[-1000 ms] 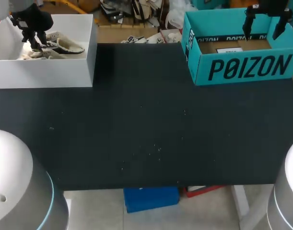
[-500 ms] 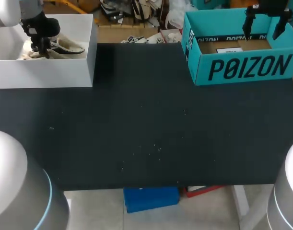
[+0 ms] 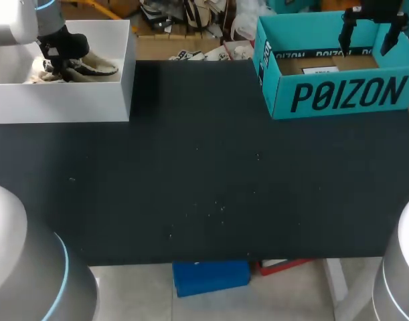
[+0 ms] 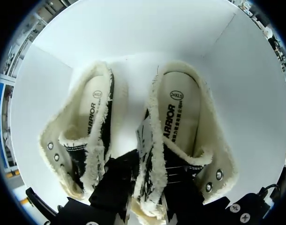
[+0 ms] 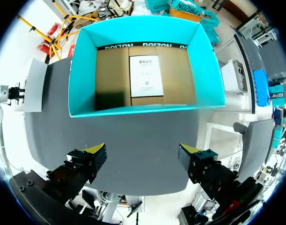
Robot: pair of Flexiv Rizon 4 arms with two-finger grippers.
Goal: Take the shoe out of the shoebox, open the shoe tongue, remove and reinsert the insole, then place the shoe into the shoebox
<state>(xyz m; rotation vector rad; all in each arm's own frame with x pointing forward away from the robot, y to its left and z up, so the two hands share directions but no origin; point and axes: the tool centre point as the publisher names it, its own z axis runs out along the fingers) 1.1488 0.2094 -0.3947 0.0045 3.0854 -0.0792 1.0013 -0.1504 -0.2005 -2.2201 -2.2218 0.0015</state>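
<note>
Two cream-lined black shoes lie side by side in the white shoebox (image 3: 63,100) at the far left of the table. In the left wrist view my left gripper (image 4: 147,192) straddles the inner side wall of one shoe (image 4: 180,112). One black finger (image 4: 117,187) sits in the gap next to the other shoe (image 4: 93,117), its mate inside the shoe, and both touch the wall. In the head view that gripper (image 3: 57,63) is down inside the box on the shoe (image 3: 90,65). My right gripper (image 3: 368,33) hangs open above the teal box (image 3: 345,93).
The teal box (image 5: 143,61) at the far right holds only a brown cardboard floor with a white label. My right gripper (image 5: 143,152) is over its near wall. The black table (image 3: 204,180) stretches between the two boxes.
My left gripper has moved a little to the right and lower into the white box, and its fingers have narrowed around the shoe's wall. The right arm has stayed still.
</note>
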